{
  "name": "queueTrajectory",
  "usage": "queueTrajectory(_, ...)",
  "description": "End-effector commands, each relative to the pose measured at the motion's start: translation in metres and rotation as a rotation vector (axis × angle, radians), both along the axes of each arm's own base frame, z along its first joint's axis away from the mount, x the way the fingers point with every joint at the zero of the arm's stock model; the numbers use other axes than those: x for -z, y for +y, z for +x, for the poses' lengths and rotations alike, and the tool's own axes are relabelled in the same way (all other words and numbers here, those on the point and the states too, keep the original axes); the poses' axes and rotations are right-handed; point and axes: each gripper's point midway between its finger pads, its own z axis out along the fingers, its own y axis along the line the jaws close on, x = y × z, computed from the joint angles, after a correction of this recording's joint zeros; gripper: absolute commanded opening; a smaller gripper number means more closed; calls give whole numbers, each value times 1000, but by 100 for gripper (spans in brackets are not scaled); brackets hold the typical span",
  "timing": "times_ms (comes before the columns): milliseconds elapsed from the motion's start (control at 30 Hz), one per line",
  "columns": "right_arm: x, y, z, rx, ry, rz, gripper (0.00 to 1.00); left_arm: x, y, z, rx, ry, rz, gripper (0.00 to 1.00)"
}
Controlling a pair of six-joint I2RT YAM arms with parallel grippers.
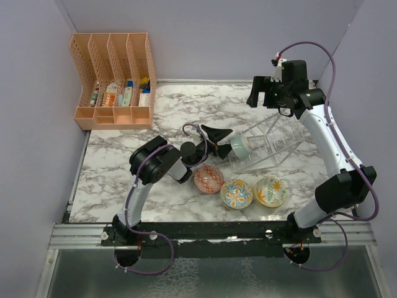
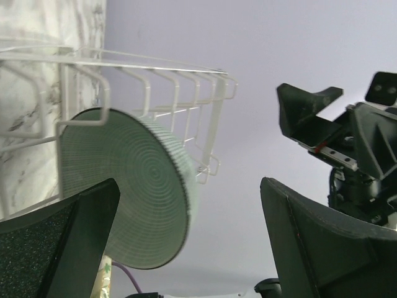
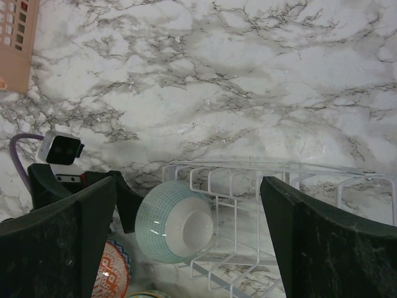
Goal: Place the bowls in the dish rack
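The pale teal bowl (image 1: 240, 147) stands on edge in the left end of the wire dish rack (image 1: 273, 143), which looks tilted. My left gripper (image 1: 218, 140) is open just left of it; in the left wrist view (image 2: 192, 242) the teal bowl (image 2: 124, 198) leans against the rack's prongs (image 2: 155, 93) beside the left finger, not clamped. My right gripper (image 1: 265, 94) is open and empty, held high above the rack (image 3: 279, 211) and looking down on the teal bowl (image 3: 177, 226). The red-pink bowl (image 1: 208, 179), blue-orange floral bowl (image 1: 236, 193) and yellow bowl (image 1: 270, 191) sit on the table in front of the rack.
An orange slotted organizer (image 1: 115, 81) holding small items stands at the back left. The marble table (image 1: 186, 112) is enclosed by purple walls. The right arm's links rise along the right side. The left arm reaches across the table's middle.
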Motion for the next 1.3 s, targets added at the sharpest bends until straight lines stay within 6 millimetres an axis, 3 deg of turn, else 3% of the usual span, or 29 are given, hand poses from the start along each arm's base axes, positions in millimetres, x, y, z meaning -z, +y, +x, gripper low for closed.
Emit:
queueTrajectory(0, -29, 2, 0, -26, -75, 23, 100, -72, 9, -13, 38, -229, -75, 99)
queueTrajectory(133, -32, 1, -4, -26, -82, 24, 100, -64, 15, -16, 74, -204, 30, 99)
queueTrajectory(400, -37, -2, -15, -24, -97, 22, 100, -23, 41, -44, 163, -115, 256, 99)
queueTrajectory(800, -42, 0, -22, -37, -105, 43, 100, -18, 33, -45, 209, -165, 318, 99)
queueTrajectory(933, -43, -1, -24, -33, -113, 39, 100, -12, 35, -50, 248, -165, 448, 99)
queueTrajectory(1100, -40, -4, -28, -25, -116, 37, 100, -1, 42, -47, 281, -151, 697, 87)
queueTrajectory(1267, -36, -7, -28, -14, -110, 31, 100, -1, 34, -40, 309, -170, 808, 84)
